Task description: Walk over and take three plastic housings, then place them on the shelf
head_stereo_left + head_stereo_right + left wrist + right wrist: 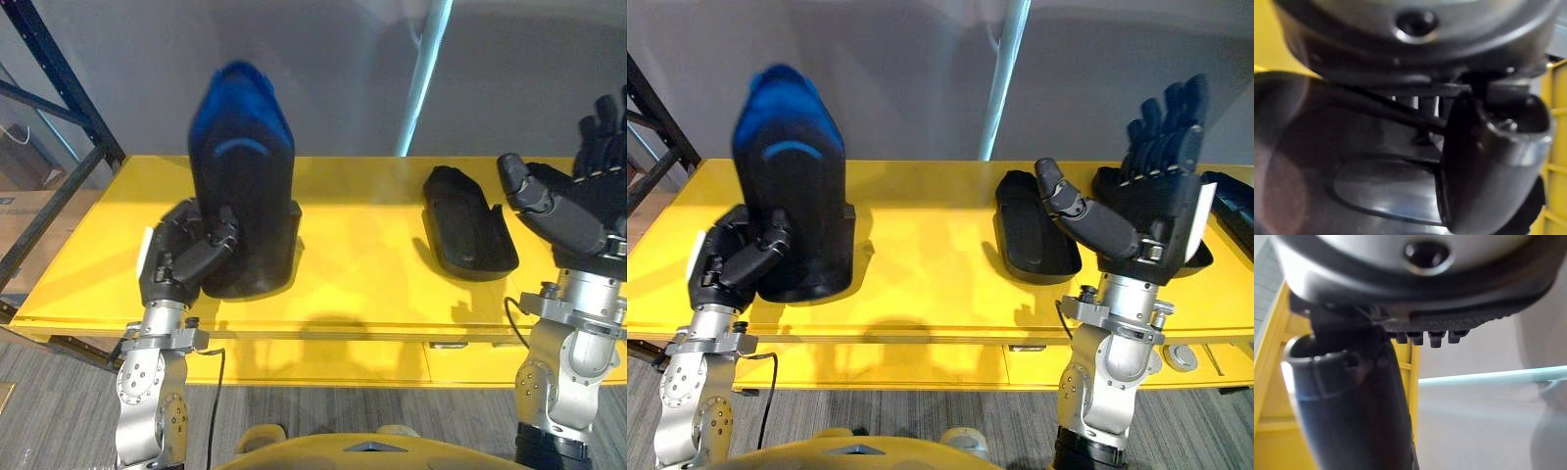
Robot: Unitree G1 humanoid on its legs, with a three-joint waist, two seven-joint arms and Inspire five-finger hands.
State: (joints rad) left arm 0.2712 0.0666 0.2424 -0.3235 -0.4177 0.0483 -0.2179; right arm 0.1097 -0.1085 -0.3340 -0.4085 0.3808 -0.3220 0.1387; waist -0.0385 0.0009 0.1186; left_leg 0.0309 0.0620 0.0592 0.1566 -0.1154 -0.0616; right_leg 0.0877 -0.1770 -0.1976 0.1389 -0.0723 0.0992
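The left hand [181, 257] is curled round an upright housing [243, 186] held above the counter [353, 294]. A second housing [468, 235] lies flat near the spread, empty right hand [1146, 211]. This looks like the placing step. Next, the left hand must open and let go of the upright housing.

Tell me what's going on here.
The robot stands at a yellow surface. Its left hand is curled round a tall black-and-blue plastic housing, which it holds upright above the surface. The right hand is raised and open, holding nothing, beside a second black housing that lies flat on the yellow surface.
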